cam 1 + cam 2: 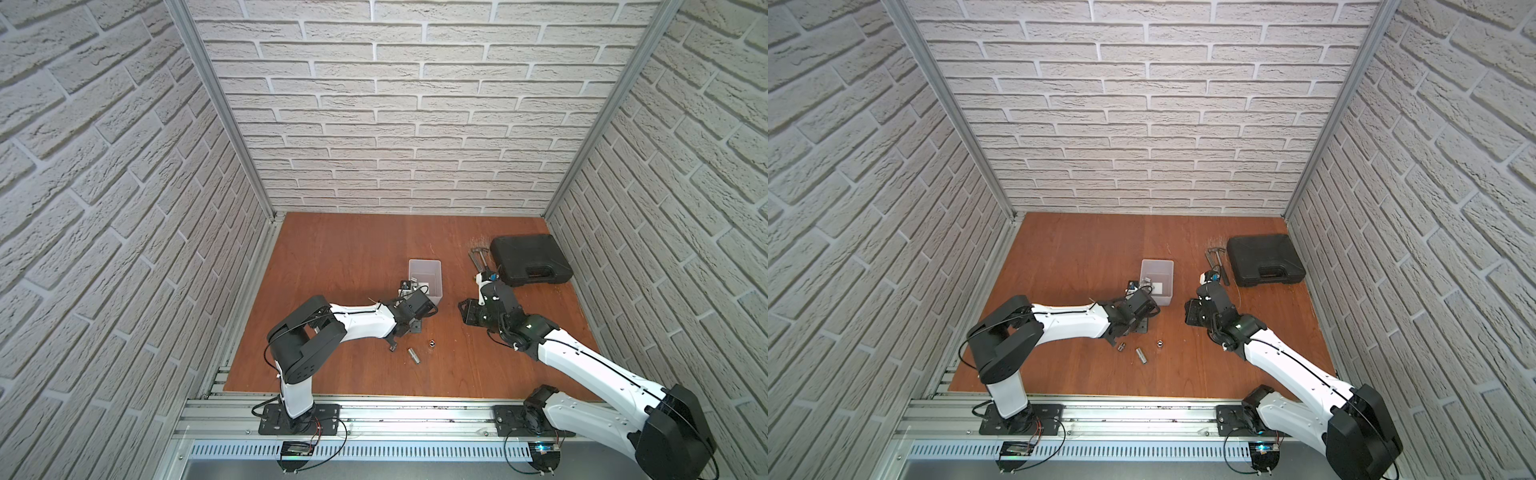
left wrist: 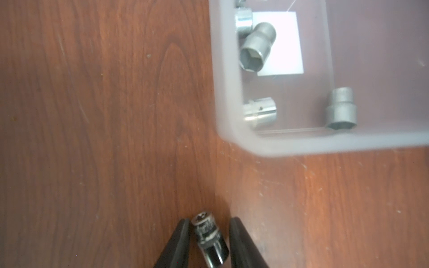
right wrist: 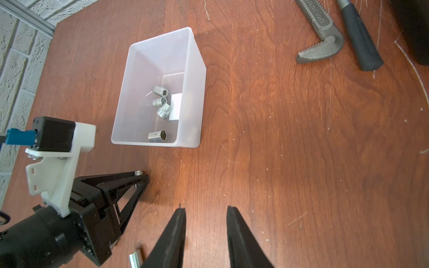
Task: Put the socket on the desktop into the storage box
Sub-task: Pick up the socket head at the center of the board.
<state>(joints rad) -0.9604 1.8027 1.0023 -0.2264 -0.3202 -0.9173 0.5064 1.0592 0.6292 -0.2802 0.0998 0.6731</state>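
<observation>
- Pale brick-patterned walls (image 1: pixel 374 124) close in the desktop (image 1: pixel 353 249), a reddish-brown wood-grain board.
- We see the storage box (image 1: pixel 428 266) upright near the board's middle in both top views, with five silver sockets (image 3: pixel 157 136) lying on its floor.
- Our left gripper (image 2: pixel 210 220) sits just off the box's 7 o'clock corner. Its fingers are closing on a dark socket (image 2: pixel 209 239), tilted between them and outside the box. We cannot tell whether it clears the board.
- Our right gripper (image 3: pixel 206 208) hangs at the box's 4 o'clock, fingers parted around nothing.
- Loose sockets (image 1: pixel 1142 356) lie on the desktop toward the box's 6 o'clock.
- Toward 3 o'clock, we find a closed black case (image 1: pixel 530 259), with a pipe wrench (image 3: pixel 322 39) and a black-handled tool (image 3: pixel 359 39) beside it.
</observation>
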